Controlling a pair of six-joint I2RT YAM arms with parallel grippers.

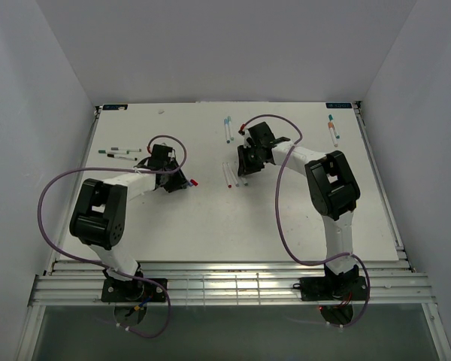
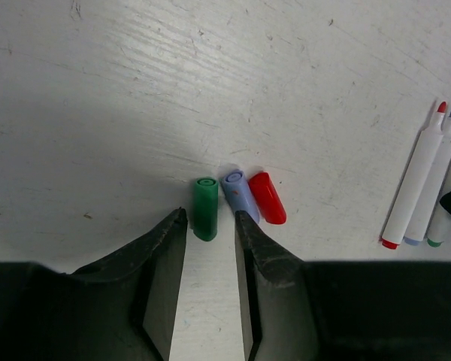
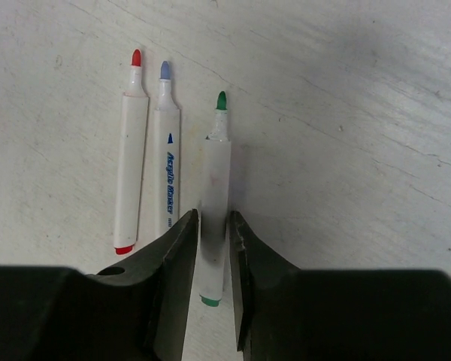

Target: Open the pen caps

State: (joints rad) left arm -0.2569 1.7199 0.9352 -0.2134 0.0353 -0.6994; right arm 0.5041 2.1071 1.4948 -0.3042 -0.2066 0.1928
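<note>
In the left wrist view three loose pen caps lie side by side on the white table: green, blue and red. My left gripper is open, and the near end of the green cap lies between its fingertips without touching them. In the right wrist view my right gripper is slightly open around the barrel of an uncapped green-tipped pen. This pen lies beside an uncapped red pen and an uncapped blue pen. From above, the left gripper is next to the red cap, and the right gripper is over the pens.
Capped pens lie in three groups: far left, top middle and top right. The uncapped pens also show at the right edge of the left wrist view. Purple cables loop over both arms.
</note>
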